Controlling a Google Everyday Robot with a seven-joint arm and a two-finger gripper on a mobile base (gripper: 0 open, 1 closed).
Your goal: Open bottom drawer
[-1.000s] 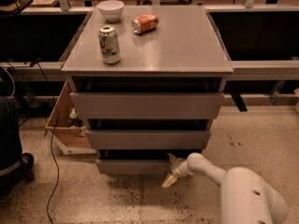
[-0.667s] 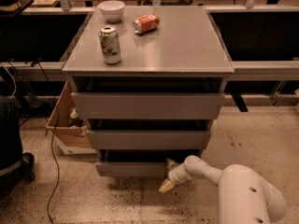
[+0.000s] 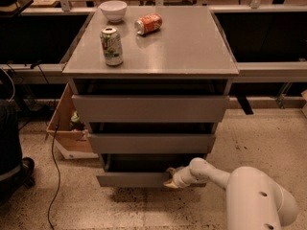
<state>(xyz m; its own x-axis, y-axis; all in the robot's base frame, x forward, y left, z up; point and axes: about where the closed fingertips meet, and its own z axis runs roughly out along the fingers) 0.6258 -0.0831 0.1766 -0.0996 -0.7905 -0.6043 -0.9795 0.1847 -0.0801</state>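
The grey cabinet [image 3: 151,61] has three drawers. The bottom drawer [image 3: 132,178] is the lowest and slimmest, with a flat grey front; it stands pulled out a little, with a dark gap above its front. My white arm reaches in from the lower right. My gripper [image 3: 171,178] is at the top edge of the bottom drawer's front, toward its right end, touching it.
A green-and-white can [image 3: 111,46], a red can [image 3: 148,24] on its side and a white bowl [image 3: 113,10] sit on the cabinet top. A cardboard box [image 3: 67,128] stands on the floor left of the cabinet. A cable [image 3: 52,176] trails across the floor.
My gripper has moved slightly left and toward me along the bottom drawer's front, and the drawer front has come out a little further.
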